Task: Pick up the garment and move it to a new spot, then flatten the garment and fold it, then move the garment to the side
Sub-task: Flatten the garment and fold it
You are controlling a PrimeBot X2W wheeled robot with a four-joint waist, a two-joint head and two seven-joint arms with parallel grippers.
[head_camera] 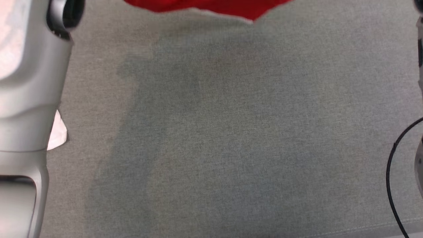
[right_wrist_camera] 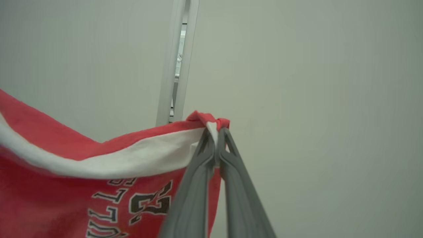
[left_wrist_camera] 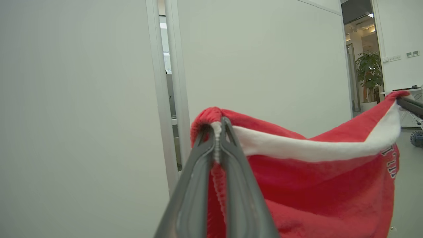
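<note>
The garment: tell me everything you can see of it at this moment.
The garment is red, soft, fleecy-looking fabric with a white band along its upper edge and dark, white-outlined lettering below it. It hangs spread between both arms: the left gripper has its jaws shut on one bunched top corner, the right gripper on the other, and the edge sags between them. In the head view its red lower part lies over the grey cloth surface; contact is unclear.

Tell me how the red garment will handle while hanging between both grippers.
Probably floppy: the garment sags in a curve between the left gripper and the right gripper. Likely light, since pinches at two corners carry it. Its fuzzy surface suggests it won't slip easily.
</note>
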